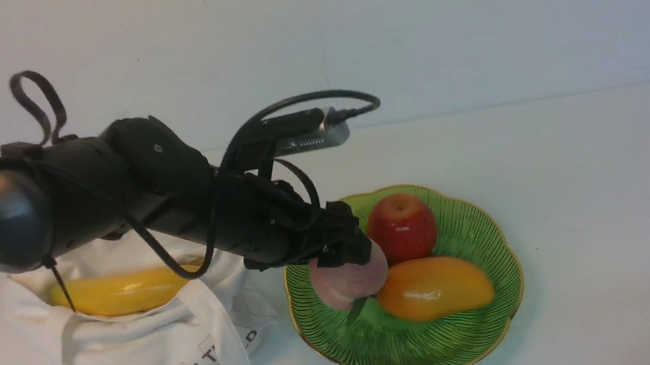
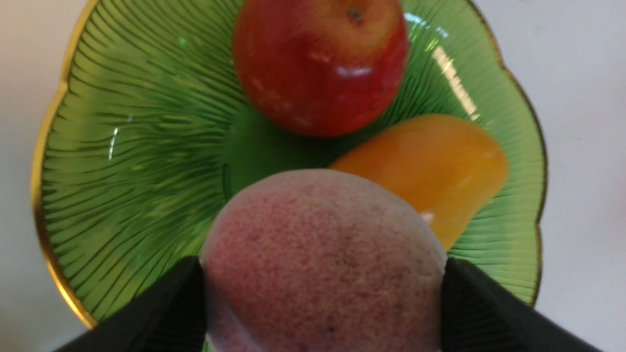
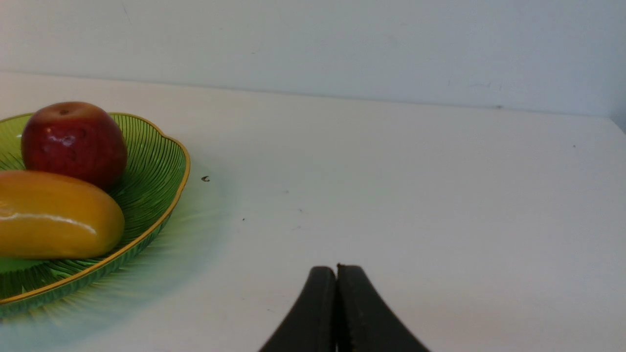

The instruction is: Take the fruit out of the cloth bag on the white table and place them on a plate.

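Note:
My left gripper point(image 1: 348, 261) is shut on the pink speckled peach point(image 1: 348, 283), one black finger point(image 2: 171, 303) pressed to each side. It holds the peach point(image 2: 323, 264) low over the left part of the green plate point(image 1: 483, 337); whether the peach touches the dish I cannot tell. The yellow banana point(image 1: 120, 292) lies in the mouth of the off-white cloth bag point(image 1: 152, 350) on the white table point(image 1: 604, 202), left of the plate. My right gripper point(image 3: 336, 268) is shut and empty, over bare table to the right of the plate point(image 3: 161, 161); the front view does not show it.
A red apple point(image 1: 401, 227) and an orange-yellow mango point(image 1: 434, 287) lie on the plate's middle and right, right beside the peach. The bag's strap point(image 1: 230, 346) hangs toward the front, close to the plate's left rim. A white wall stands behind the table.

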`<state>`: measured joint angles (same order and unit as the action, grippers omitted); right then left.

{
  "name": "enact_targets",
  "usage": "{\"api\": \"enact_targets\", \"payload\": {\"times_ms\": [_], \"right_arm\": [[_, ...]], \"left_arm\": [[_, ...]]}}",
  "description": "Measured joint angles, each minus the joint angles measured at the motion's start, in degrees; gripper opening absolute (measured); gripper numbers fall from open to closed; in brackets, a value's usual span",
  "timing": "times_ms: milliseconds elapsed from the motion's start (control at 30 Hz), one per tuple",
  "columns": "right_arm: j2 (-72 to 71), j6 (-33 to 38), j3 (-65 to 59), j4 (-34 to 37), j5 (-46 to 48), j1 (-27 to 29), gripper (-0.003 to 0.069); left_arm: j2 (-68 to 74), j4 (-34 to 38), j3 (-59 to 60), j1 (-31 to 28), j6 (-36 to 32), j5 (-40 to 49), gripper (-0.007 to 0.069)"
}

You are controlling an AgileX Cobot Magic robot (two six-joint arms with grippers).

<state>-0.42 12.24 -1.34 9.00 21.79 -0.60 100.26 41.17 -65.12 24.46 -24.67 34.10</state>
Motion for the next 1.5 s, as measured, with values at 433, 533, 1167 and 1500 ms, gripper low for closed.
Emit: {"api": "enact_targets", "payload": {"times_ms": [433, 533, 1167, 1500], "right_arm": [[0.0, 0.1, 0.0, 0.0, 0.0, 0.0, -0.0013], [0.0, 0.1, 0.0, 0.0, 0.0, 0.0, -0.0013], [0.0, -1.4, -0.1, 1.9, -0.8, 0.0, -0.0013], [0.0, -1.5, 0.0, 2.0, -0.1, 0.0, -0.0013]], "left_arm": [[2.0, -1.9, -4.0, 0.1, -2.6, 2.7, 0.0684], [1.9, -4.1, -6.8, -0.1, -0.2, 6.8, 0.0676], [-37.4, -34.8, -16.8, -0.2, 23.9, 21.0, -0.0008], [-64.4, -45.3, 0.5, -0.2, 36.5, 14.2, -0.0008]]}}
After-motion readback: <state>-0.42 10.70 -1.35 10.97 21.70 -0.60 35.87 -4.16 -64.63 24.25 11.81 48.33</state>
